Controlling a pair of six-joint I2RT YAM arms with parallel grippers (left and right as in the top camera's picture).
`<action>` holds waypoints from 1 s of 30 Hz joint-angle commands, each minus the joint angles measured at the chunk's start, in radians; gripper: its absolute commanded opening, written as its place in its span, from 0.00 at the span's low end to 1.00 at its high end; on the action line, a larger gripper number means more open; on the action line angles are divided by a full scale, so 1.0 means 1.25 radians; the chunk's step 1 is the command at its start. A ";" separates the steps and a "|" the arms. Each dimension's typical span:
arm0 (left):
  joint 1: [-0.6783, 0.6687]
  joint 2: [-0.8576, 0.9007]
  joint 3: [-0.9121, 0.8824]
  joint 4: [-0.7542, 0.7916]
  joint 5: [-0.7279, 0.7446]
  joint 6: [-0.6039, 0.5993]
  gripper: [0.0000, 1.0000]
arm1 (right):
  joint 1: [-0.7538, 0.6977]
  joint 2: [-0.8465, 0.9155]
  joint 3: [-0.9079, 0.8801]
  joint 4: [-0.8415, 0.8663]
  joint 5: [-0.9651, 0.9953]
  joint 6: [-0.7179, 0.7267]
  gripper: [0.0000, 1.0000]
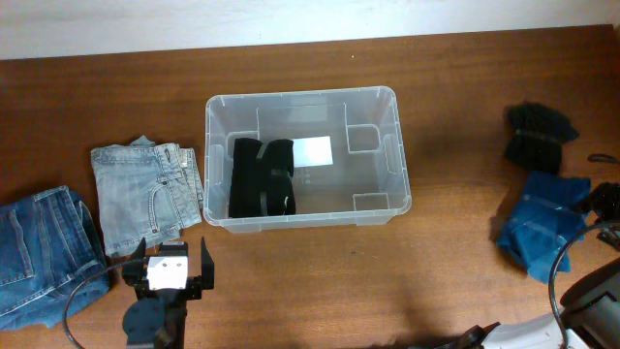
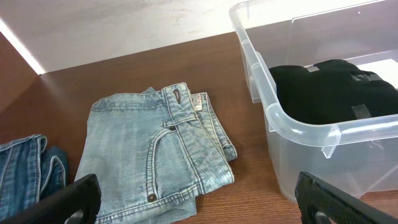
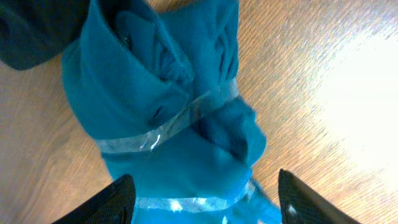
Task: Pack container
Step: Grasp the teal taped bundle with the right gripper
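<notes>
Brown wooden tabletop (image 1: pixel 320 281) against a pale wall, seen from my remote station: the large clear plastic rectangular container (image 1: pixel 300 95) sits at the middle of the table, toward the back edge, open at the top. A folded black garment (image 1: pixel 260 179) lies in its left half, and a white label (image 1: pixel 312 150) shows on the base just to the right of it. Just left of the bin lies a folded pair of light-blue denim jeans (image 1: pixel 145 189), waistband toward the bin, and at the far left edge a darker blue pair of jeans (image 1: pixel 44 252). My left gripper (image 2: pixel 199 205) hovers low at the near-left of the table, facing the light jeans and the bin's corner, its black fingers (image 2: pixel 68 199) spread wide with nothing between them. On the right side, well apart from the bin, a black fabric bundle (image 1: pixel 538 131) lies behind a crumpled teal-blue cloth bundle (image 1: pixel 541 225) banded with clear tape. My right gripper (image 3: pixel 208 199) points straight down over that teal bundle, jaws parted to either side of it, the right finger over bare wood and not clamped on the cloth.
</notes>
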 commanded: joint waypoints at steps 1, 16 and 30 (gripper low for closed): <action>0.004 -0.003 -0.004 0.002 0.008 0.013 0.99 | 0.004 -0.002 -0.051 0.041 0.020 -0.012 0.67; 0.004 -0.003 -0.004 0.002 0.008 0.013 0.99 | 0.005 0.001 -0.184 0.179 -0.009 0.023 0.85; 0.004 -0.003 -0.004 0.002 0.008 0.013 0.99 | 0.005 0.003 -0.208 0.209 -0.097 0.023 0.45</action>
